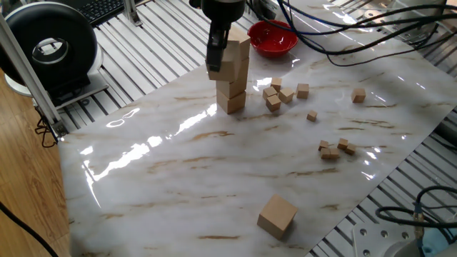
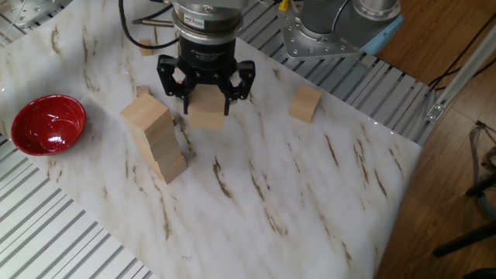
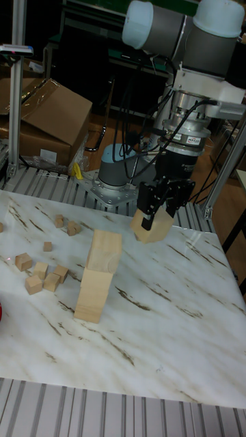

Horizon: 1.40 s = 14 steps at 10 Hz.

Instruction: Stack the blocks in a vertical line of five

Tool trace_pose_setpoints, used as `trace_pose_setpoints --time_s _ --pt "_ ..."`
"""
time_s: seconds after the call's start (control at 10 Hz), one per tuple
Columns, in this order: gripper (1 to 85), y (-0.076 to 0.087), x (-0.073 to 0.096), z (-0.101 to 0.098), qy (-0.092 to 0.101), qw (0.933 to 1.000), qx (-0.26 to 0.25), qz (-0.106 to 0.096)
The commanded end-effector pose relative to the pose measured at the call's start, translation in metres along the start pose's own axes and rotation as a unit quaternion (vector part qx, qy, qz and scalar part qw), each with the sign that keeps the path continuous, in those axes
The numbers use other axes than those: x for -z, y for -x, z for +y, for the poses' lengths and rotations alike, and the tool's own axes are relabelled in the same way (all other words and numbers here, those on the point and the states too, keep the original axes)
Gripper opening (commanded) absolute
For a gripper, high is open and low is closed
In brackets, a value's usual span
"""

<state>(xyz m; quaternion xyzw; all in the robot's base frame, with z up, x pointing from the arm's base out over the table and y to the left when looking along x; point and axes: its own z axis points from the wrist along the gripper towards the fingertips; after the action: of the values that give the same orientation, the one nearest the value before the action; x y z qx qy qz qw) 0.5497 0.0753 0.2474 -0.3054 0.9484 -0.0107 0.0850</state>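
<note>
Four blocks form a slightly uneven stack (image 1: 233, 75) (image 2: 157, 142) (image 3: 97, 276) on the marble-pattern tabletop. My gripper (image 1: 216, 56) (image 2: 207, 103) (image 3: 157, 209) is shut on a fifth block (image 1: 223, 70) (image 2: 207, 118) (image 3: 152, 231), held in the air beside the stack's upper part, at about the height of its top block. A gap shows between the held block and the stack in the other fixed view. One more block (image 1: 277, 215) (image 2: 305, 103) lies alone on the table, far from the stack.
A red bowl (image 1: 273, 37) (image 2: 45, 124) sits beyond the stack. Several tiny wooden cubes (image 1: 278, 96) (image 3: 41, 273) lie scattered near the stack, and more (image 1: 335, 148) lie further off. Cables (image 1: 343, 32) trail over the table's far end.
</note>
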Motion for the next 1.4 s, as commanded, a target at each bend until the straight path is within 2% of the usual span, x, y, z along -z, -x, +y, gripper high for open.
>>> trace_pose_setpoints --time_s 0.0,0.1,0.3,0.6,0.8,1.0,1.1,1.2,1.3 --pt "39.7 0.018 0.002 -0.01 -0.015 0.9975 -0.057 -0.038" --pt "39.3 0.02 0.002 -0.016 -0.025 0.9974 -0.053 -0.042" --pt "39.7 0.025 0.003 -0.016 -0.025 0.9972 -0.048 -0.052" --pt "39.7 0.027 0.003 -0.01 -0.013 0.997 -0.053 -0.055" --pt "39.3 0.025 0.005 -0.024 -0.029 0.998 -0.036 -0.044" --pt "39.0 0.026 0.012 -0.037 -0.023 0.999 -0.024 -0.03" --pt "39.3 0.029 0.02 -0.036 -0.013 0.9992 -0.026 -0.028" --pt "39.3 0.032 0.031 -0.035 -0.012 0.9996 -0.017 -0.021" --pt "39.3 0.033 0.044 -0.041 -0.016 0.9999 0.001 -0.001"
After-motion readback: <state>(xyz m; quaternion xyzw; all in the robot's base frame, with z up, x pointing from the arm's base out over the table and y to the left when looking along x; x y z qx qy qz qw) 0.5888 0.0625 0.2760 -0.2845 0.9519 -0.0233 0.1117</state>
